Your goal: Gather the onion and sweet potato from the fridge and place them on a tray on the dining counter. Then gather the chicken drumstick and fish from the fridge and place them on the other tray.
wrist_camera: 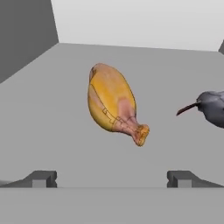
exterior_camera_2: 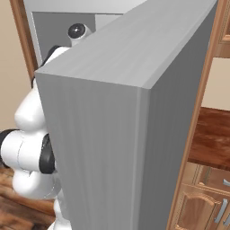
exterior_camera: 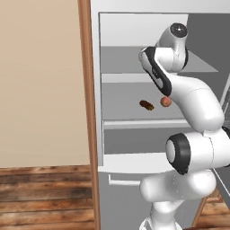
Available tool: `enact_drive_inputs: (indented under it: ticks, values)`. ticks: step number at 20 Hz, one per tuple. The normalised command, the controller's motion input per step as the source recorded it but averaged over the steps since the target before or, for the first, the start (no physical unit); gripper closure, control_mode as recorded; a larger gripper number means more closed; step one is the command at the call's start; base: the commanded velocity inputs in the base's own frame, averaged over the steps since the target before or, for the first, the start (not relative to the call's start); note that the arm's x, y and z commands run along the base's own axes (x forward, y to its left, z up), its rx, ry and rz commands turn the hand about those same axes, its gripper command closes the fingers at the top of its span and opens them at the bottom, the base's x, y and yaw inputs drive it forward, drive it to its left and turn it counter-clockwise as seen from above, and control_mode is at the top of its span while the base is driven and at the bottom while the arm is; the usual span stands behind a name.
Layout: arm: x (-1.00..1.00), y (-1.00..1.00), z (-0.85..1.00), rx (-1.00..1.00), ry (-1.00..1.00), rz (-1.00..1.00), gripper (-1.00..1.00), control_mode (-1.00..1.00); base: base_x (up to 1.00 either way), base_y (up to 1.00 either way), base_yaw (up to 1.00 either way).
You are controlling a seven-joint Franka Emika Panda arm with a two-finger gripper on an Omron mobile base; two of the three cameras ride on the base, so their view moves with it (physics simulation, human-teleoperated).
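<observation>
The fridge [exterior_camera: 96,90] stands open and my arm reaches into its upper part. In the hand view, the chicken drumstick [wrist_camera: 114,103] lies on a grey shelf straight ahead of my open gripper [wrist_camera: 113,179], well apart from the fingertips [wrist_camera: 43,178]. The dark grey fish [wrist_camera: 210,107], with a thin pointed snout, lies to the drumstick's right at the frame's edge. One shelf lower, the round orange-brown onion [exterior_camera: 165,102] and the dark brown sweet potato [exterior_camera: 146,105] lie side by side, the onion partly behind my arm. The trays and the dining counter are out of view.
The open fridge door [exterior_camera_2: 112,134] blocks most of the right base view. A wood-brown frame [exterior_camera: 86,90] runs down the fridge's left side beside a beige wall. A reddish-brown counter top [exterior_camera_2: 211,139] over wood cabinets lies to the right.
</observation>
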Motion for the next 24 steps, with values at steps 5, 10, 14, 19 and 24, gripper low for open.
enact_drive_inputs:
  ticks: [5, 10, 14, 19, 24]
  values:
    - [0.30, -0.04, 0.00, 0.00, 0.00, 0.04, -1.00, -1.00, 0.00, 0.00, 0.00]
    - [0.33, -0.05, 0.00, 0.00, 0.00, 0.03, -1.00, -1.00, 0.00, 0.00, 0.00]
    - [0.35, -0.02, 0.00, 0.00, 0.00, 0.03, -1.00, -1.00, 0.00, 0.00, 0.00]
    - [0.30, 0.00, 0.00, 0.00, 0.00, 0.03, -1.00, -1.00, 0.00, 0.00, 0.00]
    - [0.22, -0.02, -0.08, 0.00, 0.00, 0.02, -1.00, -1.00, 0.00, 0.00, 0.00]
